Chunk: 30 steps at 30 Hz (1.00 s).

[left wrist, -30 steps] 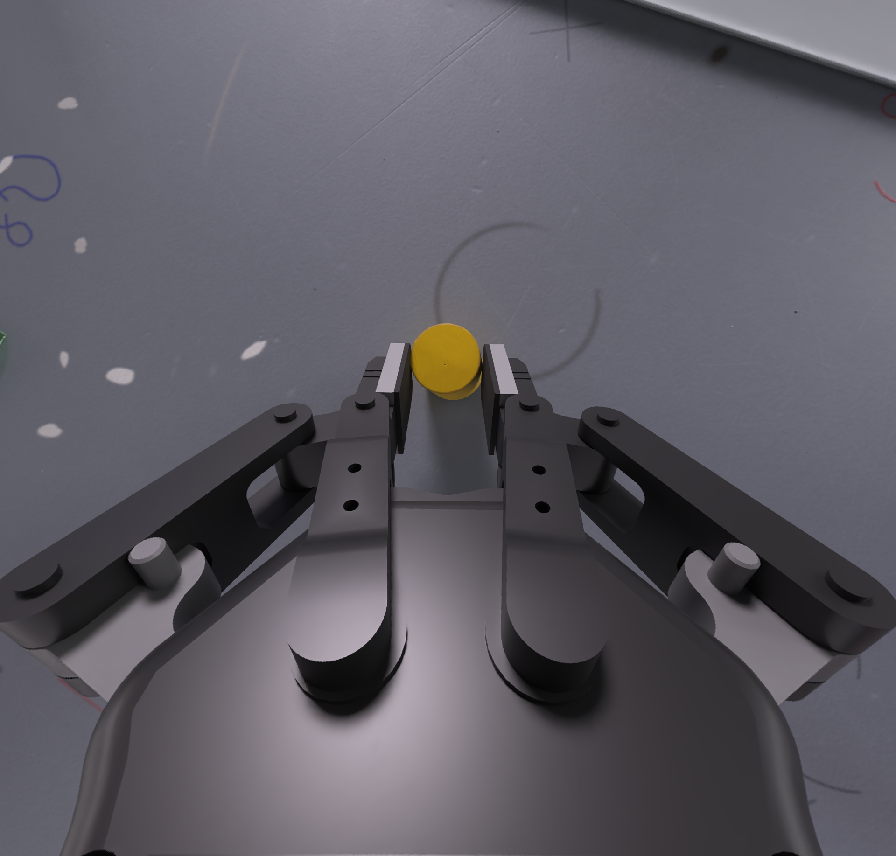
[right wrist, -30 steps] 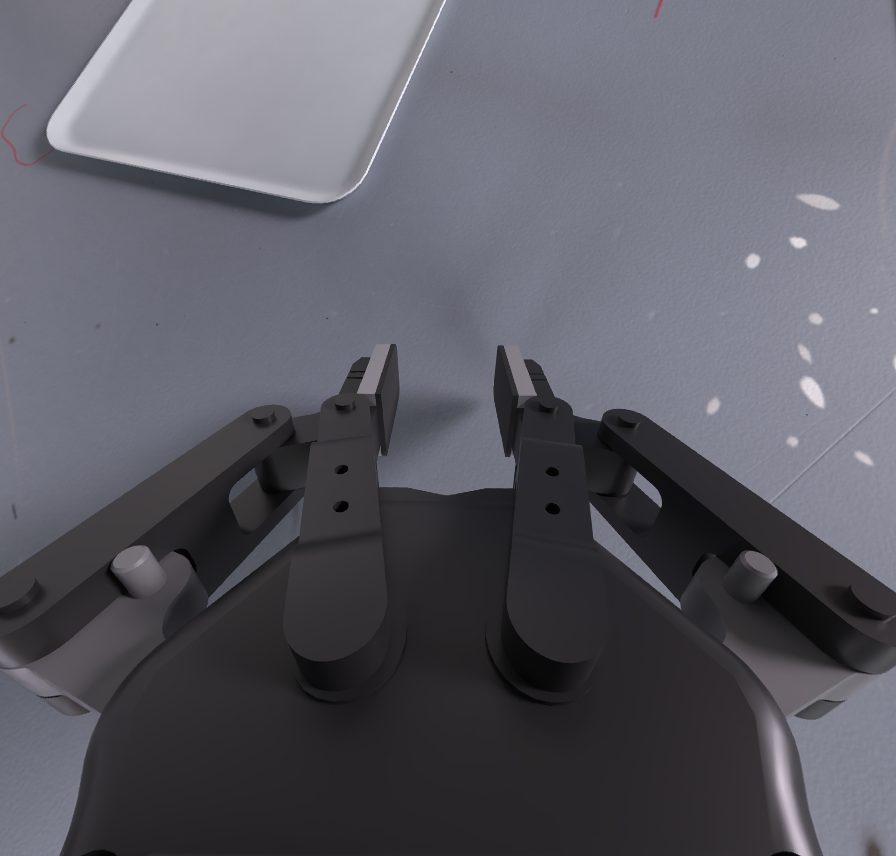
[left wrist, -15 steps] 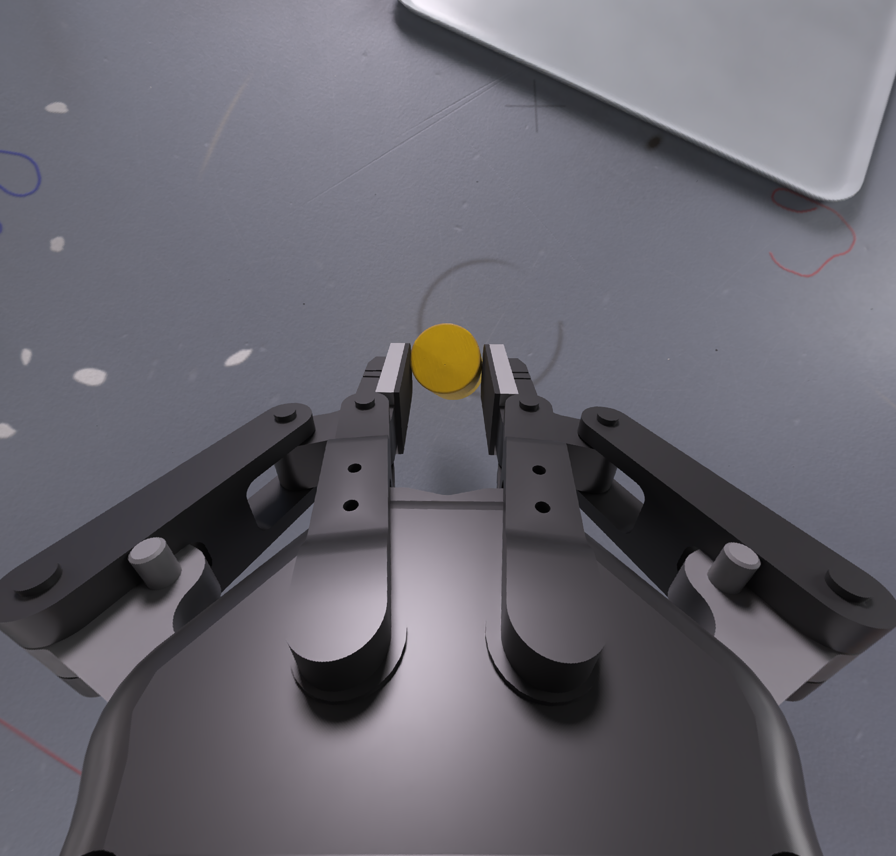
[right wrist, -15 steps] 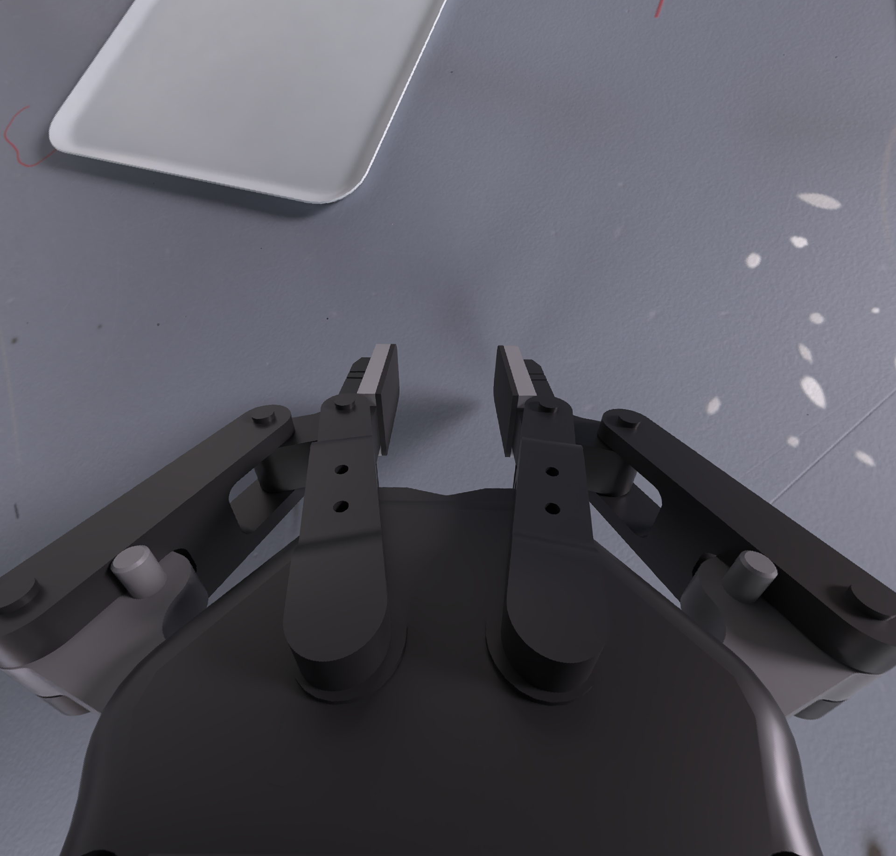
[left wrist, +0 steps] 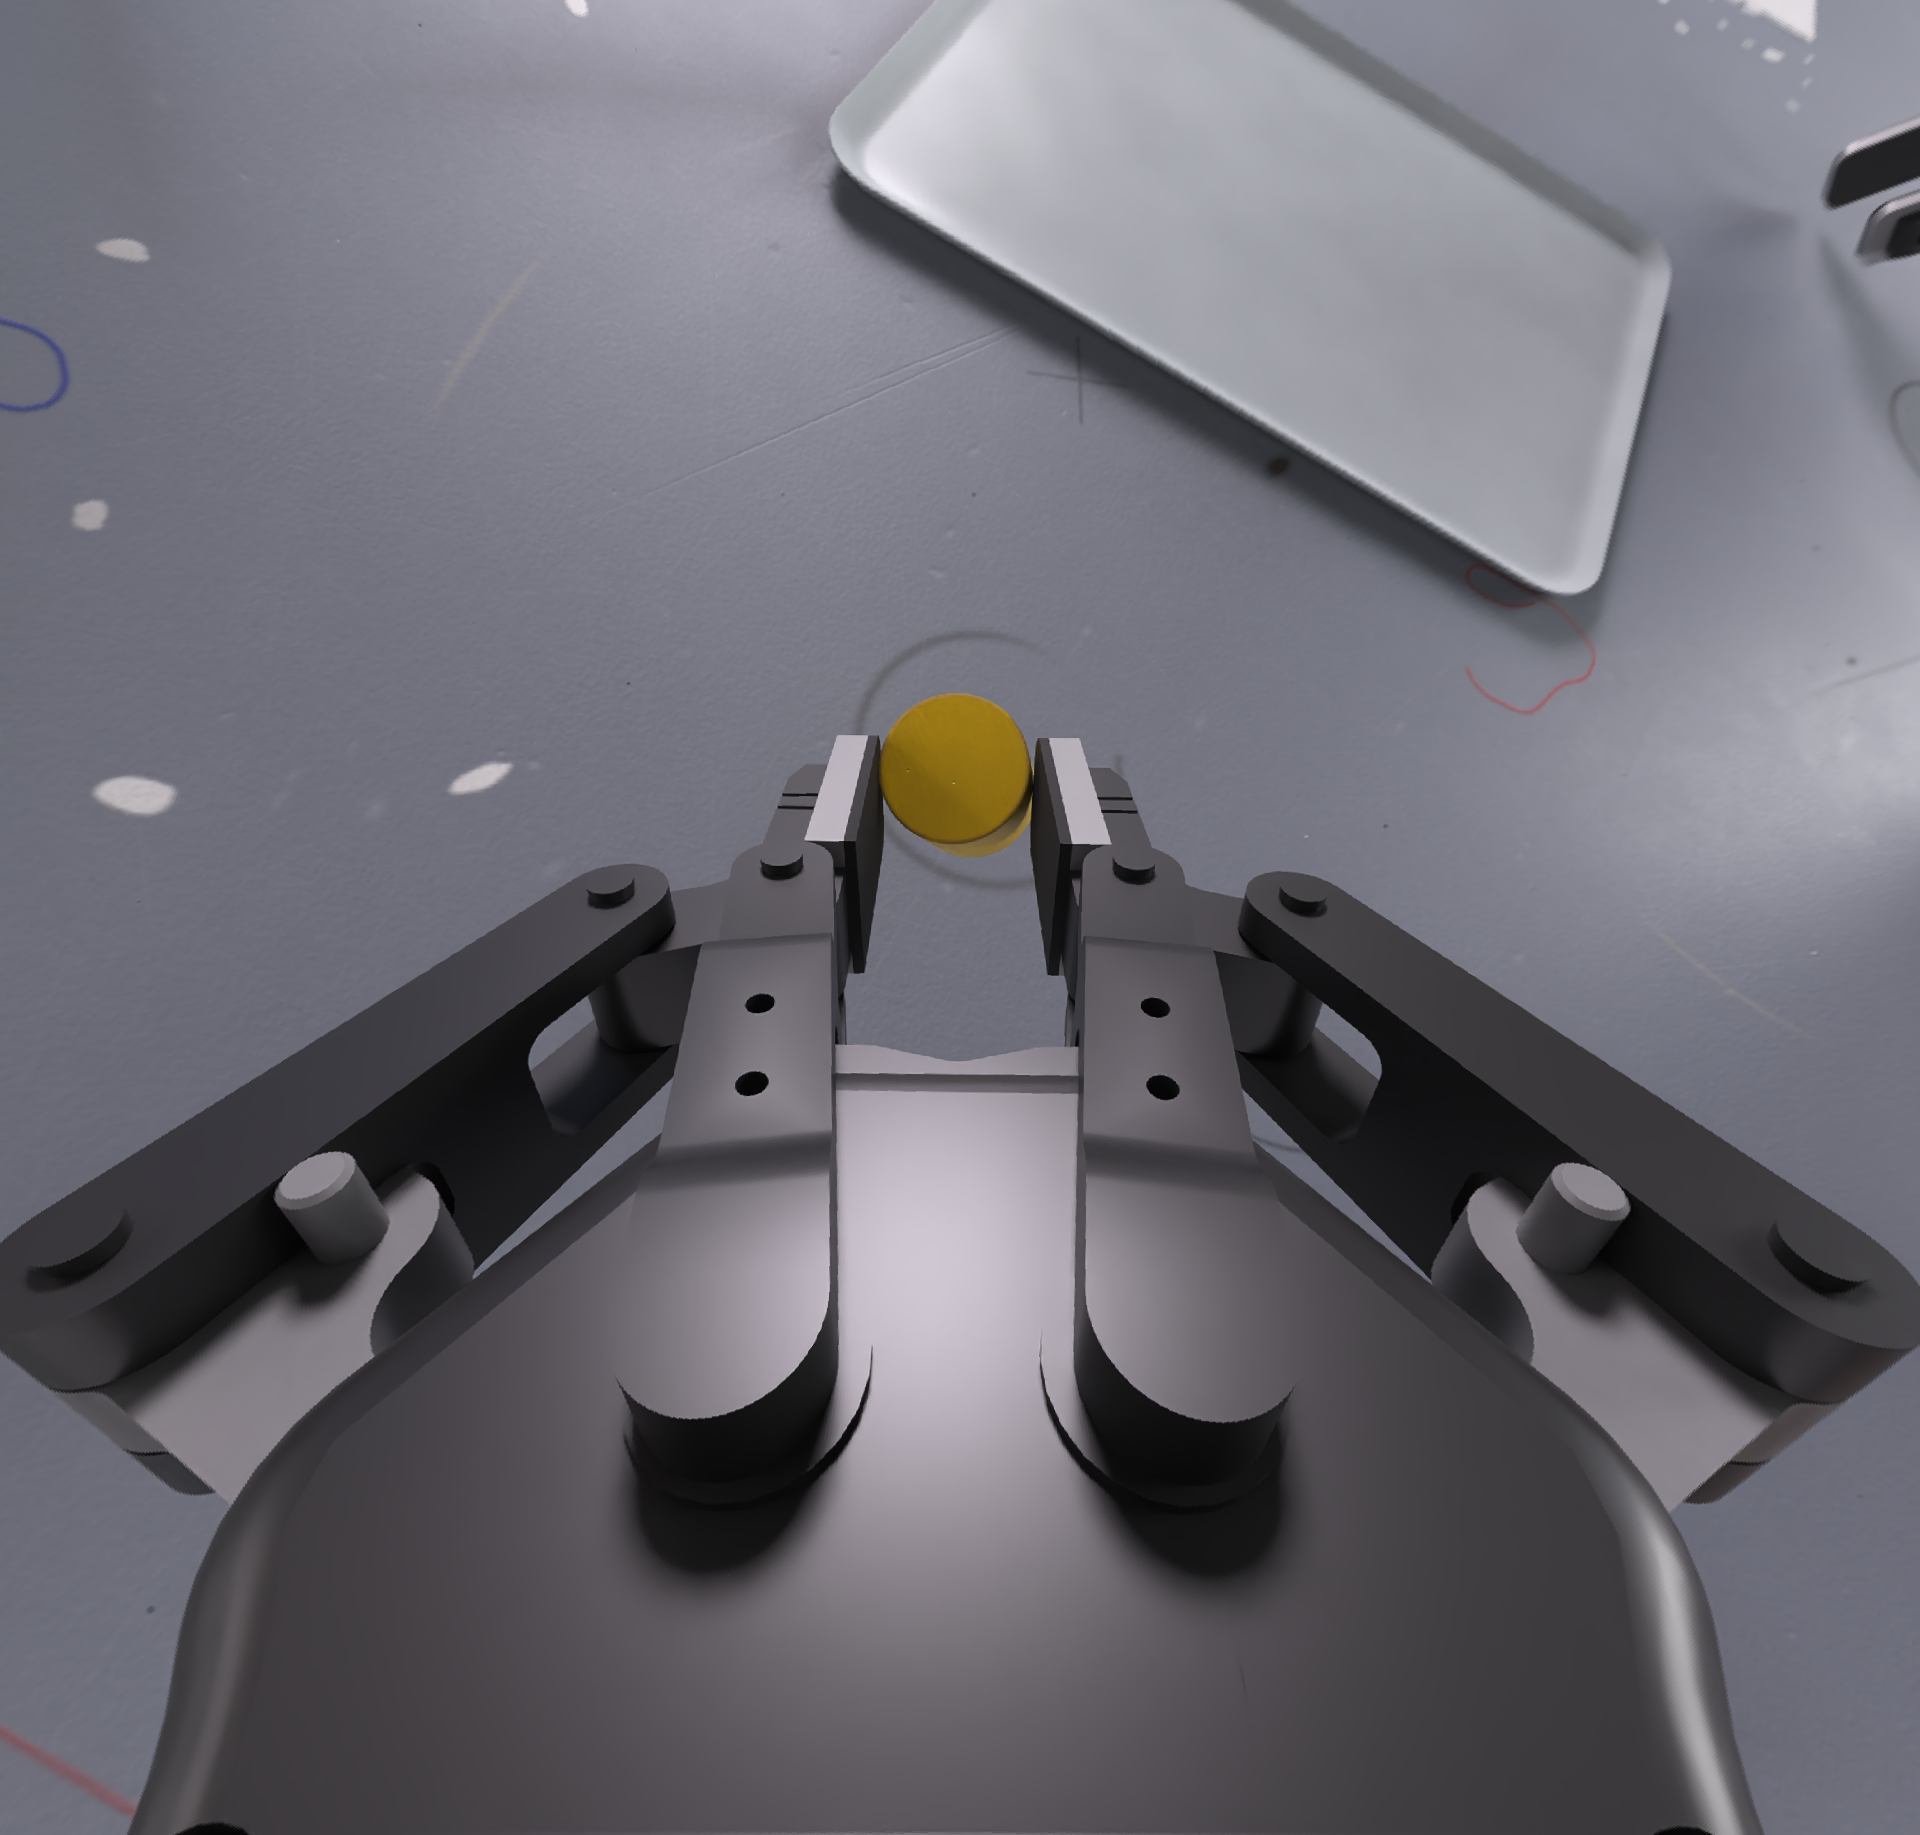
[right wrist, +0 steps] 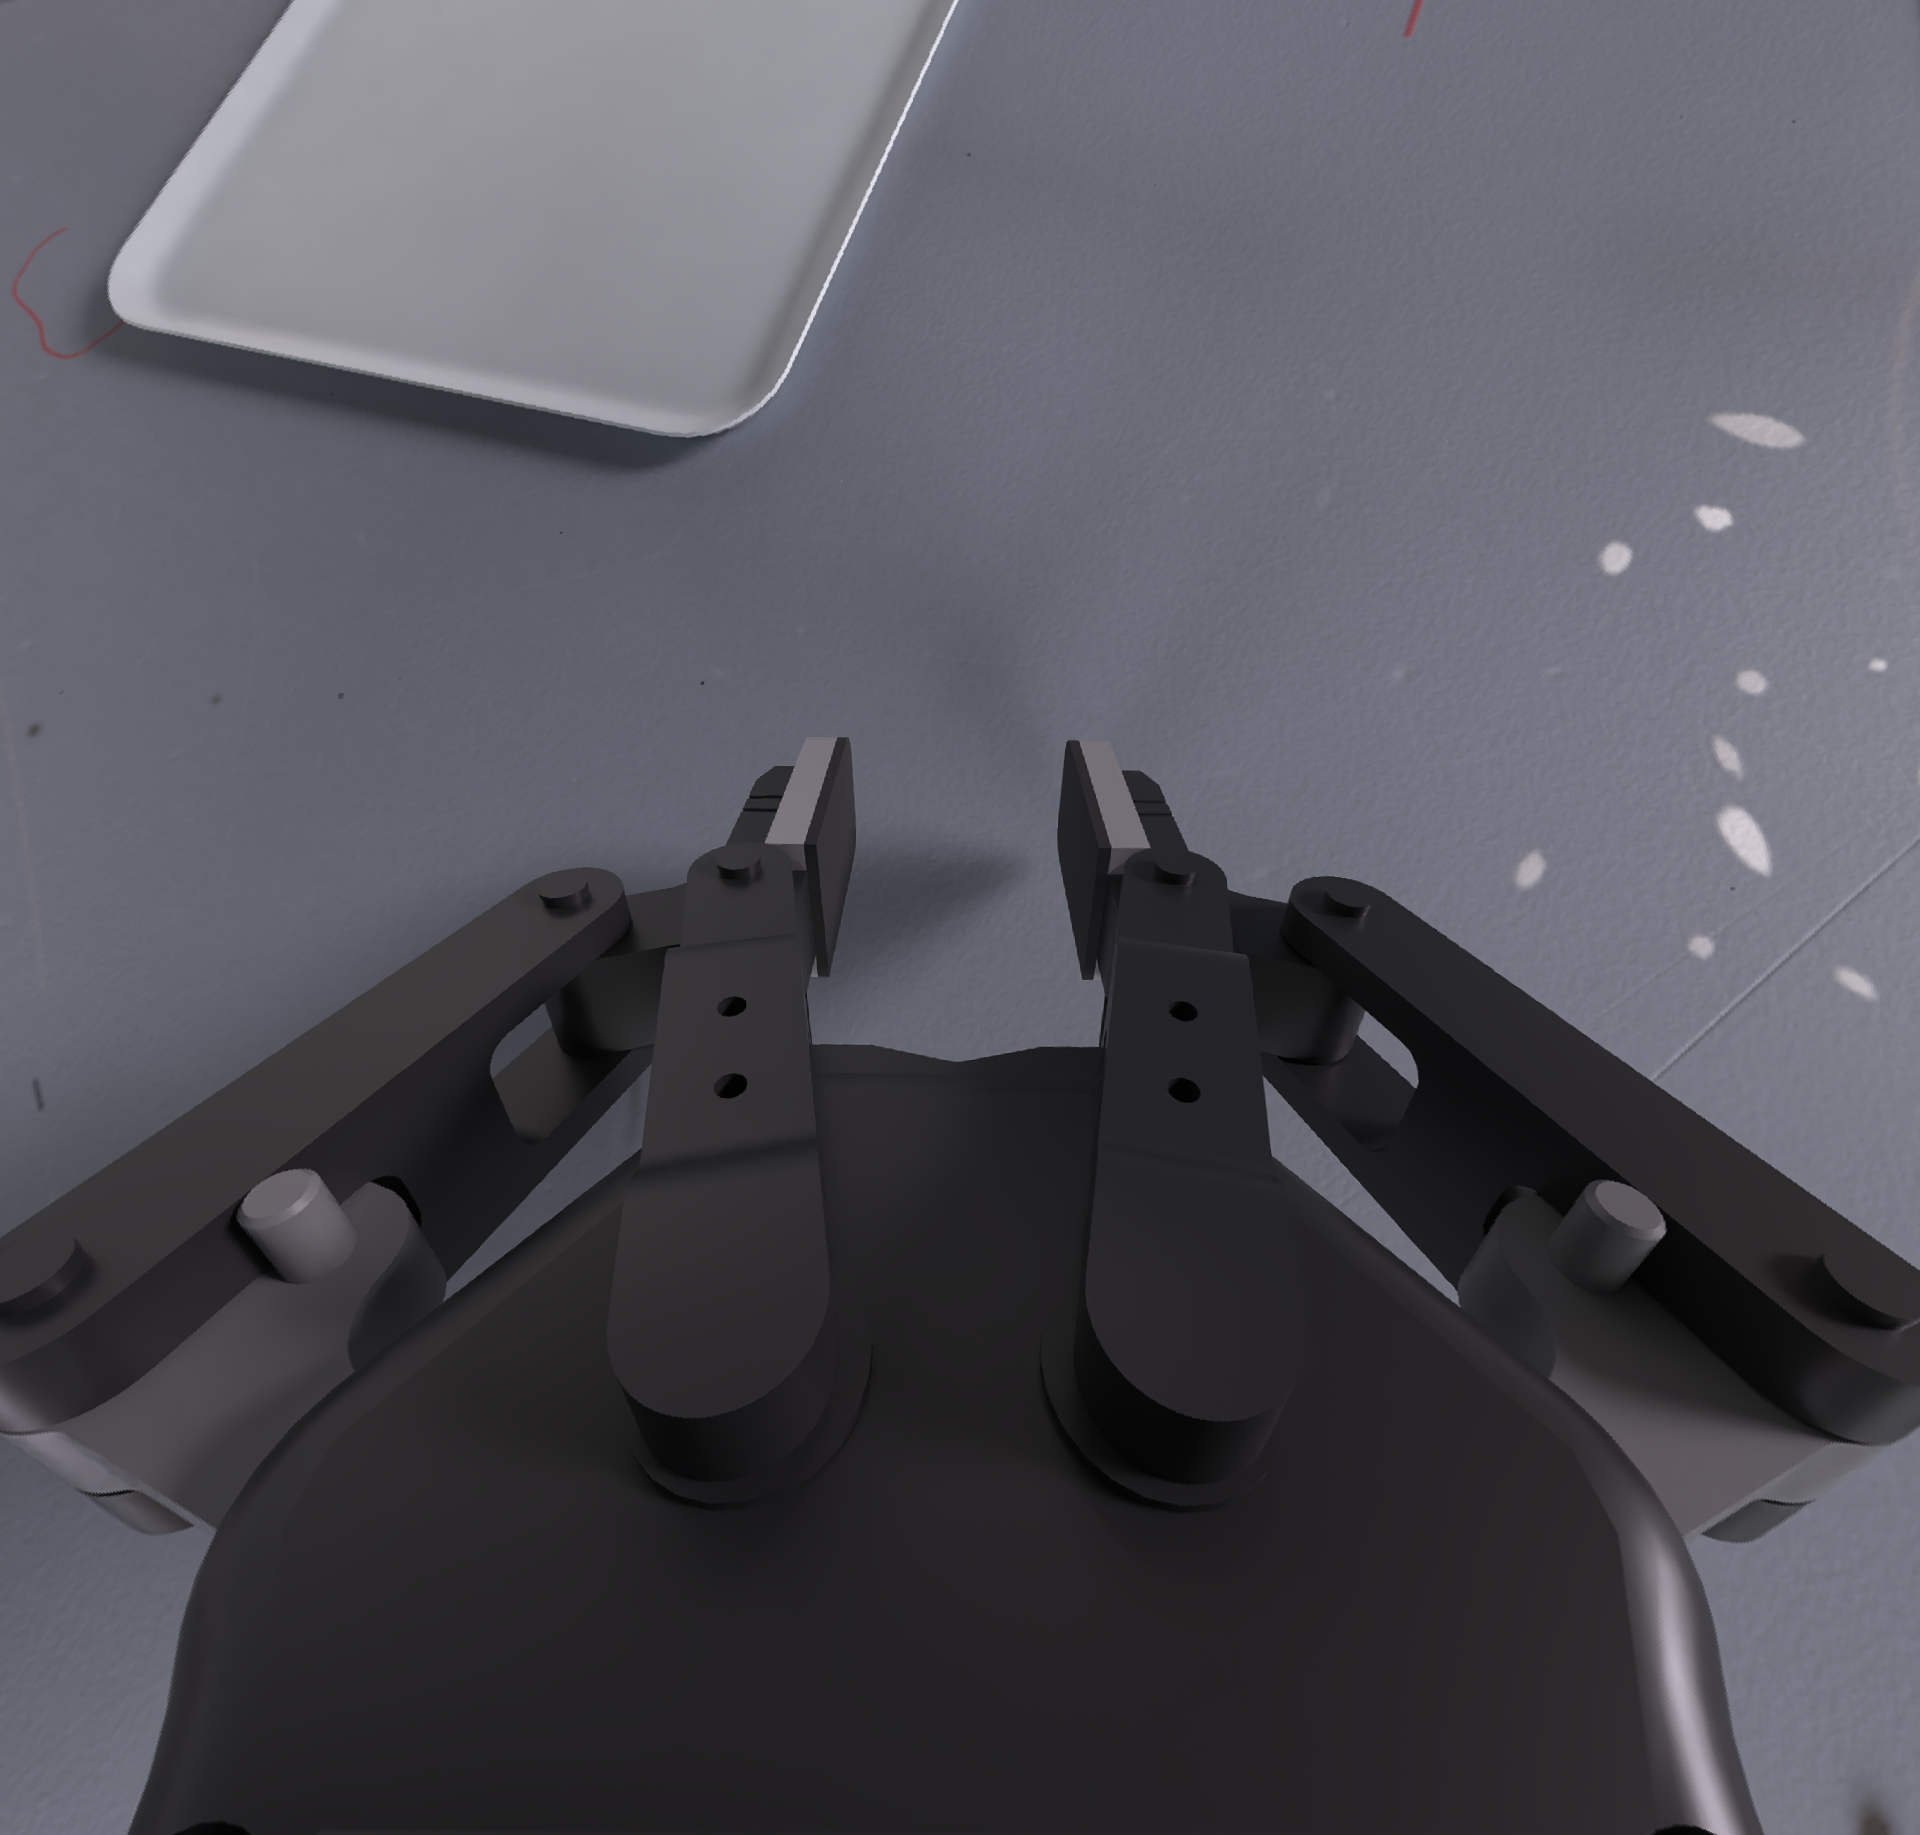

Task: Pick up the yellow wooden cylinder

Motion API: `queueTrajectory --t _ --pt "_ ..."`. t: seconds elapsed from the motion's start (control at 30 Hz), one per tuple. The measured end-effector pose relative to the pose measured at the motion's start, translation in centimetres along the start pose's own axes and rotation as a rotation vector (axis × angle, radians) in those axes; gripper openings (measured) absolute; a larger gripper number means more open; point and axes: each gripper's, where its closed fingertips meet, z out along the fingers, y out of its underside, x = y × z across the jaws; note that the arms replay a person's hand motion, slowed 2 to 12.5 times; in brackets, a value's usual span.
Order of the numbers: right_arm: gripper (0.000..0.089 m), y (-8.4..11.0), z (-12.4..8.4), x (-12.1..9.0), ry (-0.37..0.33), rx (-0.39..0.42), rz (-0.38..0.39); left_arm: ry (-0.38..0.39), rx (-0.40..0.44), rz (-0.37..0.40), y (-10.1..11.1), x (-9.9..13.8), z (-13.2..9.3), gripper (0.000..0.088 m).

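Note:
In the left wrist view the yellow wooden cylinder [left wrist: 954, 765] shows its round end, held upright between my fingertips. My left gripper [left wrist: 956, 793] is shut on it and holds it well above the grey table [left wrist: 520, 559]. Its lower part is hidden by its own top face. In the right wrist view my right gripper [right wrist: 956, 798] is open and empty, low over bare grey table [right wrist: 1351, 435]. The cylinder does not show in the right wrist view.
A white tray [left wrist: 1621, 258] lies on the table at the upper right of the left wrist view, and at the upper left of the right wrist view [right wrist: 810, 331]. The other gripper's fingers [left wrist: 1886, 196] show at the right edge. White flecks and pen marks dot the table.
My left gripper has risen with the cylinder in it: the table marks shrink and the whole tray comes into view. The right gripper has not moved.

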Motion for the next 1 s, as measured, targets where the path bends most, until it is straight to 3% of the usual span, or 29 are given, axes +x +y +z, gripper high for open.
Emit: queueTrajectory --t 0.5,1.0 --pt "0.0359 0.0 0.0 0.0 -0.001 0.0 0.001 0.093 0.191 -0.128 -2.3 0.6 -2.4 0.0262" --pt "0.0357 0.0 0.0 0.0 0.0 0.0 0.0 0.342 0.55 -0.302 -6.2 2.1 -7.2 0.0262"
